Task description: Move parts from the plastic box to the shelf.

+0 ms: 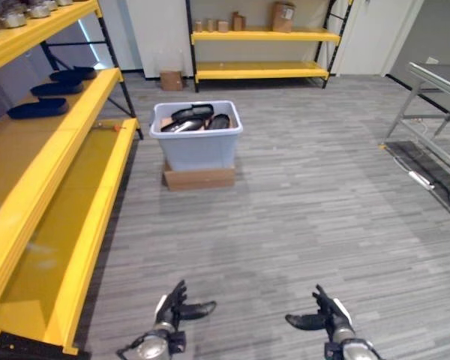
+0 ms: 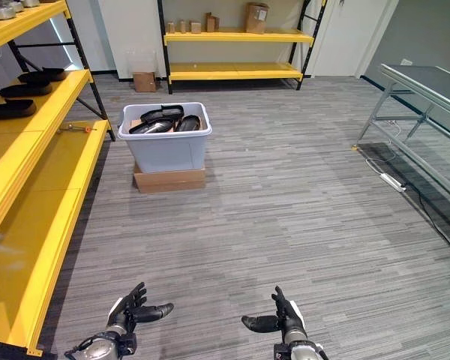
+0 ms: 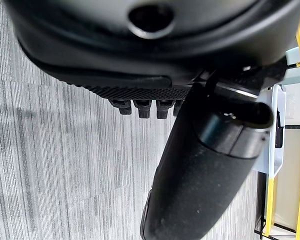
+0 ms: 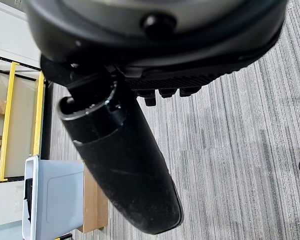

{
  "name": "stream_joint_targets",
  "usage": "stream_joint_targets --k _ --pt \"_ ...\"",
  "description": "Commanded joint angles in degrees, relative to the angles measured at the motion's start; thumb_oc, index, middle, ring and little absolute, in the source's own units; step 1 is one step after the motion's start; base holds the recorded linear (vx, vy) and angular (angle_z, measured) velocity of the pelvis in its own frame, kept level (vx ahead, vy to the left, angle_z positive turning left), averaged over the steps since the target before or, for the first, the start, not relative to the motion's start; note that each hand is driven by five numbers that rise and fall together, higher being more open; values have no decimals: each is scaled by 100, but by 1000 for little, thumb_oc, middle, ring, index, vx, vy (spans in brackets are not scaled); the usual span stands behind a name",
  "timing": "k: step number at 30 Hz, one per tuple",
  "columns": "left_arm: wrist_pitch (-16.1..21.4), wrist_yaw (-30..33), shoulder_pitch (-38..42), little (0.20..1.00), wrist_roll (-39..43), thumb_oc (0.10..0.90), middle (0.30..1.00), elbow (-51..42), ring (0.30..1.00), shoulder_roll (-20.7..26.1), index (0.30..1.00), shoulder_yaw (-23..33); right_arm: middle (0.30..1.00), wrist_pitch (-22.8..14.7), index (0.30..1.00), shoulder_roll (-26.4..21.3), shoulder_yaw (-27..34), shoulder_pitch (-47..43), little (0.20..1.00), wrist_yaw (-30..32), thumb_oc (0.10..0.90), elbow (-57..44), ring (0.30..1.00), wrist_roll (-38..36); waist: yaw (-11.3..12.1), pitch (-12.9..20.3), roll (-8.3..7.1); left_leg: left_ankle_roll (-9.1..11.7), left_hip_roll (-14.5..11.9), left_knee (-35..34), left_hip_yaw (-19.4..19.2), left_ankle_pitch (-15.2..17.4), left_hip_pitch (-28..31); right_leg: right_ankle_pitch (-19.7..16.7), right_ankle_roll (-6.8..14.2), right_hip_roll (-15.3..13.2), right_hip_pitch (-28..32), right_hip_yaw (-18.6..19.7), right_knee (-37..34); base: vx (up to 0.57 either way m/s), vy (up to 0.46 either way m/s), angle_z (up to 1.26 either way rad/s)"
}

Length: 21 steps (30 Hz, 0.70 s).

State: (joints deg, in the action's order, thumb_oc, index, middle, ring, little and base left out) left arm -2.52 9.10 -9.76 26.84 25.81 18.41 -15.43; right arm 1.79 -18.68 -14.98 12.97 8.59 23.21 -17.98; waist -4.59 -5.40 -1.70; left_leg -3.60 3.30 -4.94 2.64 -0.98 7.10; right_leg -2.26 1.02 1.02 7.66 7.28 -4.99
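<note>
Even bright indoor light, soft shadows, blurred wrist close-ups

Bare floor [image 1: 285,225] lies open between both hands and the plastic box [image 1: 197,142], nothing standing in that stretch. The box sits on a cardboard base [image 1: 199,178], its top open, dark parts [image 1: 191,120] heaped inside. Just left of the box runs the yellow shelf [image 1: 67,142], whose posts and tiers limit passage; a metal frame [image 1: 435,97] stands well right of the box.

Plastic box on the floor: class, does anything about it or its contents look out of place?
The plastic box sits on a flat cardboard box, not on the floor. The dark parts lie heaped inside, some reaching the rim. Nothing looks spilled.
</note>
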Motion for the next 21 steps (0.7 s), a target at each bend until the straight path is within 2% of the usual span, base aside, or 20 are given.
stream_joint_targets --k 1,17,20,21 --pt "481 -96 577 1000 148 900 1000 -91 1000 -60 1000 140 1000 -424 1000 -335 15 -469 1000 -15 900 -202 1000 170 -6 277 142 125 -156 -6 -120 563 195 608 280 113 -191 101 212 0 0 0" --pt "503 -69 609 1000 314 900 1000 -27 1000 -123 1000 181 1000 -412 1000 -356 50 -558 1000 12 900 -134 1000 182 -8 229 174 37 -135 13 -144 595 176 724 279 97 -385 103 552 0 3 0" --pt "519 -65 629 1000 424 900 1000 32 1000 -152 1000 190 1000 -423 1000 -361 49 -589 1000 15 900 -113 1000 156 0 200 157 1 -111 177 -146 664 92 746 277 79 -439 112 646 -9 26 -1" --pt "530 -57 667 1000 427 900 1000 36 1000 -134 1000 179 1000 -431 1000 -365 66 -629 1000 26 900 -100 1000 119 0 139 128 -46 -62 448 -166 769 -73 779 281 48 -546 113 813 -37 53 -1"
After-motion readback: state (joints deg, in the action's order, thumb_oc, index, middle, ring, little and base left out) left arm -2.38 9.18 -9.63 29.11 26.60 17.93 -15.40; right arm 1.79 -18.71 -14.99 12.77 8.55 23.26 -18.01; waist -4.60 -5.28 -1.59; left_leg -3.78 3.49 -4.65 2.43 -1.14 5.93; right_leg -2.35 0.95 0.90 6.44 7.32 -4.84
